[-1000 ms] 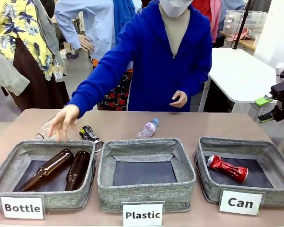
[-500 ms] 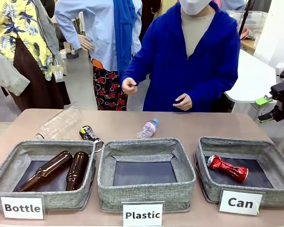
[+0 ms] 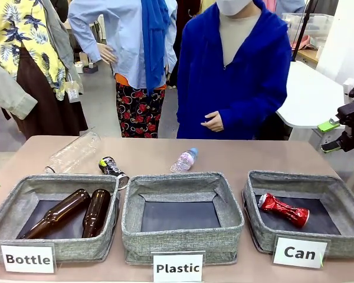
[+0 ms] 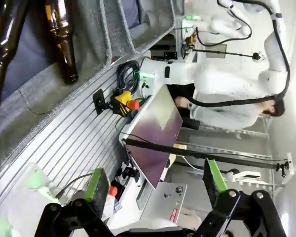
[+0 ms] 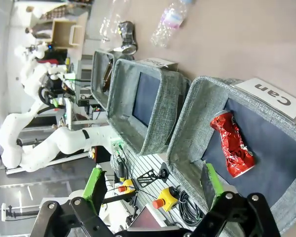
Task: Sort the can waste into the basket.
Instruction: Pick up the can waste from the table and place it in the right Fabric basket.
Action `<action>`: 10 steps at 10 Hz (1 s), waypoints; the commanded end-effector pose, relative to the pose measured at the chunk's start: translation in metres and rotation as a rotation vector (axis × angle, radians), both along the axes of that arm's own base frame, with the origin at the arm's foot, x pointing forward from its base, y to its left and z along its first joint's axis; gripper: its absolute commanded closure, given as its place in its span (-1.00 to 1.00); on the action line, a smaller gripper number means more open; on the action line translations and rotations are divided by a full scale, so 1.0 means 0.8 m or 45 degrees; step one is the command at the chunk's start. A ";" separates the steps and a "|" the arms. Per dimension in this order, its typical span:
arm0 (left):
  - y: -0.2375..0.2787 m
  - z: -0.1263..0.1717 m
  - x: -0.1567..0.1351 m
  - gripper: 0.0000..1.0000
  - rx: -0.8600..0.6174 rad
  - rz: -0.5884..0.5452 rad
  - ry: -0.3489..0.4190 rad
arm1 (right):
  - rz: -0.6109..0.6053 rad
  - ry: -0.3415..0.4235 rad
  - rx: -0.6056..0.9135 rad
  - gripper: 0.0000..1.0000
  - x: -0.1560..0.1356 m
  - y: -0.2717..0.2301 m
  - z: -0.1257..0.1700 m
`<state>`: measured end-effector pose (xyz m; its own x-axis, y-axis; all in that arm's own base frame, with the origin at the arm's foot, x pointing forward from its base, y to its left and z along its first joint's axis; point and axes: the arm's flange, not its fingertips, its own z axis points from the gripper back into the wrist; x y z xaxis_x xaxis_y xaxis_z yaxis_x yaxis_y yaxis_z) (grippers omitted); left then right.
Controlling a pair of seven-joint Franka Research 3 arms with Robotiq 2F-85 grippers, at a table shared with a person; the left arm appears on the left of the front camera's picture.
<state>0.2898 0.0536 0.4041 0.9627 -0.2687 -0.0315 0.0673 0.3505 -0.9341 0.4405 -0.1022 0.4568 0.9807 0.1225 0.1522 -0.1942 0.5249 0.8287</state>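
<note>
Nearest, the left gripper point(image 4: 155, 181) and right gripper point(image 5: 152, 180) hold their fingers apart and empty, seemingly ready. Labelled baskets line the brown desk point(image 3: 253, 156); the red can point(image 3: 283, 210) lies sorted in the Can basket point(image 3: 256, 236). Beyond the Bottle basket point(image 3: 65, 246), the black can point(image 3: 111, 167) waits on the desk. A person point(image 3: 236, 76) stands behind, in a busy room.

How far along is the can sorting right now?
Done: the red can lies inside the Can basket. In hand: nothing; the left gripper and the right gripper are both open and empty. Left: the black can lies on the table just beyond the Bottle basket, not yet picked up. Roughly half done.
</note>
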 end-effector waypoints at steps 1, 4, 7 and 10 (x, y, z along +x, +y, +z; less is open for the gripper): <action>0.008 0.011 -0.012 -1.00 -0.054 -0.005 -0.031 | 0.017 -0.022 -0.004 -1.00 -0.002 -0.003 0.004; 0.007 0.009 -0.007 -1.00 -0.036 0.008 -0.014 | 0.017 -0.022 -0.004 -1.00 -0.002 -0.003 0.004; -0.014 0.060 0.005 -1.00 0.370 0.045 -0.162 | 0.017 -0.022 -0.004 -1.00 -0.002 -0.003 0.004; -0.097 0.093 0.084 -1.00 0.751 0.025 -0.129 | 0.017 -0.022 -0.004 -1.00 -0.002 -0.003 0.004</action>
<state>0.3313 -0.0107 0.4799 0.9720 -0.2349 -0.0022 0.1747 0.7292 -0.6616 0.4404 -0.1025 0.4569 0.9807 0.1220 0.1526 -0.1942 0.5252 0.8285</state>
